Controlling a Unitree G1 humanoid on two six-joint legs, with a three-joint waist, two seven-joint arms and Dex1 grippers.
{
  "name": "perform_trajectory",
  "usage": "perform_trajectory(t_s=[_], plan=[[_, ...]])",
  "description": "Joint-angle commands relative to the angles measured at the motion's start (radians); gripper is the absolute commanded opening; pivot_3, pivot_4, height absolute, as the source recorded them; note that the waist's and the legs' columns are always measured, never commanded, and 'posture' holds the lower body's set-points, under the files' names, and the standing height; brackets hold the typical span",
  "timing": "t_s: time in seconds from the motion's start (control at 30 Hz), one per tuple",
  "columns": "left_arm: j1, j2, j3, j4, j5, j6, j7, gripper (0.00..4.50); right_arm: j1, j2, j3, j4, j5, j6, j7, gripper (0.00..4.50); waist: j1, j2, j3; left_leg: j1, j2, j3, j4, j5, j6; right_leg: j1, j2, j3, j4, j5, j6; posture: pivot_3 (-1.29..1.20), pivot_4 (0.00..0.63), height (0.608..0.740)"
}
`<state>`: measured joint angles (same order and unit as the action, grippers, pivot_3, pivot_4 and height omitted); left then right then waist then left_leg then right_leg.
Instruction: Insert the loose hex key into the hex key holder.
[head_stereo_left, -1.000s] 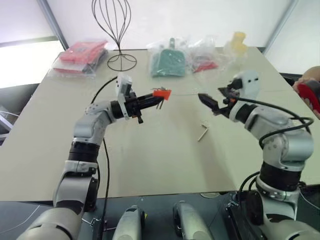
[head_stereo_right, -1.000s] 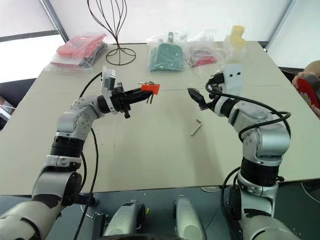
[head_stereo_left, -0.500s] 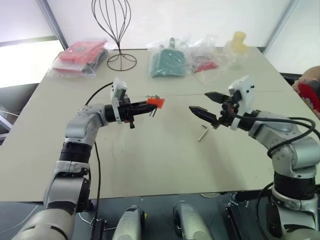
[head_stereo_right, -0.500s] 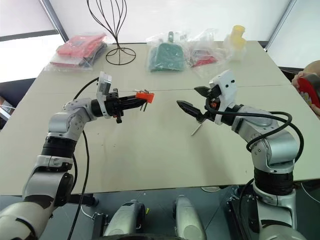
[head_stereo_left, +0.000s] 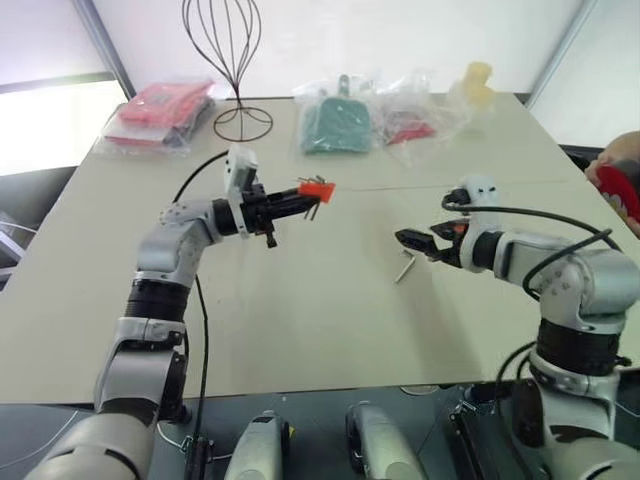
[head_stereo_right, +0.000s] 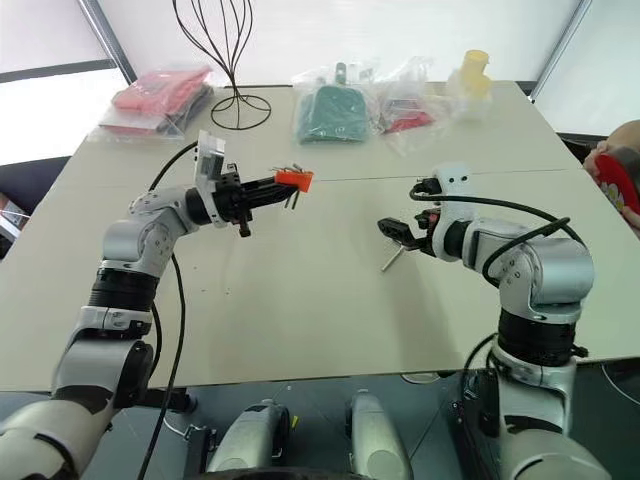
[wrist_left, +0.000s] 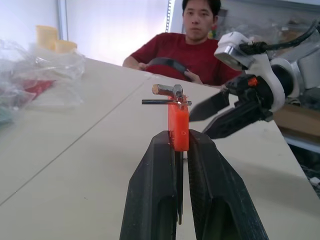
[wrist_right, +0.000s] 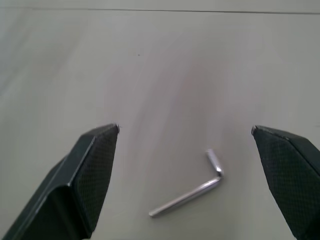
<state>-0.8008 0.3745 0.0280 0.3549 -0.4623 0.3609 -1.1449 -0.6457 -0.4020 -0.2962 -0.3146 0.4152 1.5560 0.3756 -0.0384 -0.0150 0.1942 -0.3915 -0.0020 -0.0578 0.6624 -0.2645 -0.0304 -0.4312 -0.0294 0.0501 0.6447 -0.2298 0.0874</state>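
Right wrist view: the loose hex key (wrist_right: 192, 187) lies flat on the table (head_stereo_left: 300, 300), between the right gripper (wrist_right: 192, 150) fingers and clear of both.
Key handling: judged light, rigid, smooth and thin; likely to skid or roll. Best taken across the long shank, near the bend.
Right gripper fingers: spread wide, holding nothing, touching nothing.
Left gripper (wrist_left: 179, 150) fingers: pressed onto the base of the hex key holder (wrist_left: 178, 125), held up off the table, keys protruding.
Risk: low-lying key may slip the pads.
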Motion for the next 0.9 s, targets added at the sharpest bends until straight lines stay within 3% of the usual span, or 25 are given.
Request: perform_trajectory(t_s=[0.03,0.47,0.7,0.8,0.9], plan=[[-0.015,-0.023,0.037,-0.075,-0.031,-0.023,0.044,0.0,-0.013,0.041,-0.018,-0.028,-0.002,0.058,-0.073,4.41,0.003,0.0,0.0,0.0,0.0,0.0,0.0,0.0,0.0,0.0,-0.001,0.0,0.0,0.0,0.0,0.0,0.15,0.74],[0.09,-0.062,0.046,-0.218,-0.06,-0.009,0.138,0.0,0.003,0.019,0.03,0.091,0.081,0.058,-0.219,4.41,-0.004,0.0,0.0,0.0,-0.001,0.001,0.0,0.0,0.0,0.0,0.0,0.0,-0.001,0.0,0.0,0.0,0.15,0.74],[0.091,-0.075,0.041,-0.226,-0.063,-0.012,0.156,0.0,0.025,0.083,0.088,0.133,0.107,0.058,-0.287,4.41,-0.006,0.0,0.0,0.0,0.0,0.001,0.0,0.0,0.0,0.0,0.0,0.0,-0.001,0.0,0.001,0.0,0.15,0.74],[0.089,-0.081,0.042,-0.224,-0.066,-0.015,0.16,0.0,0.054,0.099,0.113,0.139,0.102,0.058,-0.311,3.52,-0.007,-0.001,0.0,0.001,0.0,0.001,0.0,0.0,0.0,0.001,0.001,0.0,-0.001,0.0,0.001,0.0,0.15,0.74],[0.086,-0.086,0.044,-0.217,-0.066,-0.022,0.165,0.0,0.064,0.113,0.145,0.158,0.091,0.058,-0.32,2.01,-0.009,-0.001,-0.001,0.001,0.001,0.001,0.0,0.0,0.0,0.001,0.002,0.0,-0.001,0.0,0.0,0.0,0.15,0.74]])
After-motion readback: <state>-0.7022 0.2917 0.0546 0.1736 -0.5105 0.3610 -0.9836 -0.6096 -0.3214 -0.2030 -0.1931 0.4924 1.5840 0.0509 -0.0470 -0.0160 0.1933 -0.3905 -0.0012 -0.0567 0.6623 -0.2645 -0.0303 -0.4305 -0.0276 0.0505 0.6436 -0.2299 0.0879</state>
